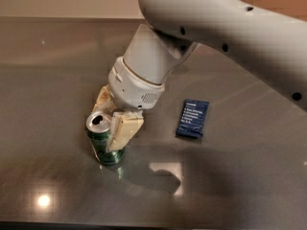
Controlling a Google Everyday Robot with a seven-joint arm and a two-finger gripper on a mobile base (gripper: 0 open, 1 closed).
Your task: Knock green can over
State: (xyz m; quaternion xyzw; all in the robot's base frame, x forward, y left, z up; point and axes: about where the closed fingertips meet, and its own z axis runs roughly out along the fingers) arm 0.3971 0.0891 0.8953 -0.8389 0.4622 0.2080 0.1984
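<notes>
A dark, glossy tabletop (57, 71) reflects ceiling lights. The white arm (216, 23) reaches in from the upper right, its wrist angled down and to the left. The gripper (108, 124) is partly open and closing. Its near cream finger (123, 130) presses the green can (102, 145), which leans left at front-left. A blue packet (192, 118) lies to the right.

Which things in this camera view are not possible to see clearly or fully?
Camera view:
pincer, closing on the green can: rear fingertip hidden behind it.
green can: label and right side hidden by the front finger.
blue packet: print too small to read.
arm: cut off by the top and right edges.
</notes>
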